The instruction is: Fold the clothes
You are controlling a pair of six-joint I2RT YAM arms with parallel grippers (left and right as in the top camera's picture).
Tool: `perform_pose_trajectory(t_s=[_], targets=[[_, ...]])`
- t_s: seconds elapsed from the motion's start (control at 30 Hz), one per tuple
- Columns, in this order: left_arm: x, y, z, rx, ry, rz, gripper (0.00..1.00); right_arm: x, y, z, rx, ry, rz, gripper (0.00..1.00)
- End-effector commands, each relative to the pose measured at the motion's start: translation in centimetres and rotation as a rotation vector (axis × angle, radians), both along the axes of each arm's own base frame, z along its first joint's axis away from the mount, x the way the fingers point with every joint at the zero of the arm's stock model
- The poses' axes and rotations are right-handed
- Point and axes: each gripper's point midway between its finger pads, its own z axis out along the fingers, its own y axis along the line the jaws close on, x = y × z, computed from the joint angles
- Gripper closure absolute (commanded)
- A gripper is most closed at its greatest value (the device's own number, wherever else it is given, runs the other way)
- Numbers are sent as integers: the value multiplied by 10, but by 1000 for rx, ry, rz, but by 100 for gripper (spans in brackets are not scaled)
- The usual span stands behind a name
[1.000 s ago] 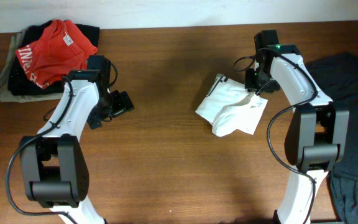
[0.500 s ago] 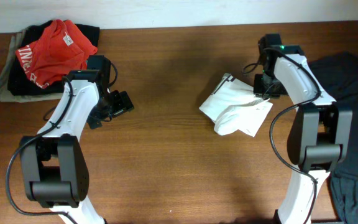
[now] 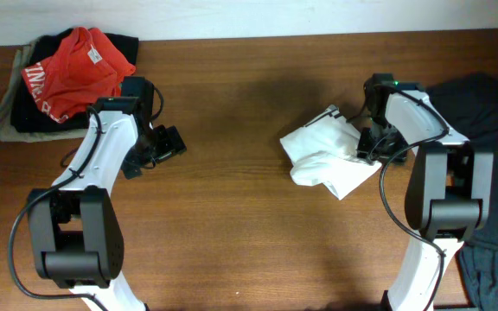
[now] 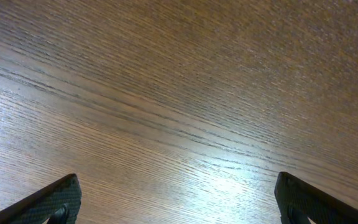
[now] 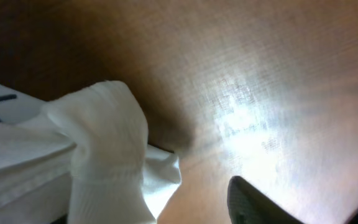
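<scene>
A crumpled white garment (image 3: pixel 322 155) lies on the wooden table (image 3: pixel 232 216), right of centre. My right gripper (image 3: pixel 372 147) is at its right edge and is opening. In the right wrist view the white cloth (image 5: pixel 98 143) fills the lower left and hides one finger; the other finger (image 5: pixel 266 202) shows at the lower right. My left gripper (image 3: pixel 158 147) is open and empty over bare wood at the left. Its two fingertips (image 4: pixel 58 199) stand wide apart in the left wrist view.
A red garment (image 3: pixel 76 65) lies on a pile of dark clothes (image 3: pixel 11 108) at the back left corner. A dark garment (image 3: pixel 491 173) lies along the right edge of the table, close to my right arm.
My right gripper has moved right and toward the front, dragging the white garment with it. The garment has bunched and turned. The left arm has not moved.
</scene>
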Motion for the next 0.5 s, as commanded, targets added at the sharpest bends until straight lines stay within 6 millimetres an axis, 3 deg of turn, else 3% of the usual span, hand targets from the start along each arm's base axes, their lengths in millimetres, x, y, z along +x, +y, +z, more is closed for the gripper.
perform_pose_trajectory(t_s=[0.0,0.17,0.23,0.3,0.37,0.47], targets=[[-1,2,1,7,-6,-4,1,22,-7,44,-36,-94,-12,1],[-1,2,1,7,-6,-4,1,29,-12,93,-41,-131,-28,1],[-1,2,1,7,-6,-4,1,30,-7,112,-18,-140,-26,1],[-1,2,1,7,-6,-4,1,28,2,120,23,-135,-5,1],[-1,2,1,7,-6,-4,1,29,26,119,140,-119,97,0],[-1,2,1,7,-6,-4,1,32,70,115,346,-125,239,10]])
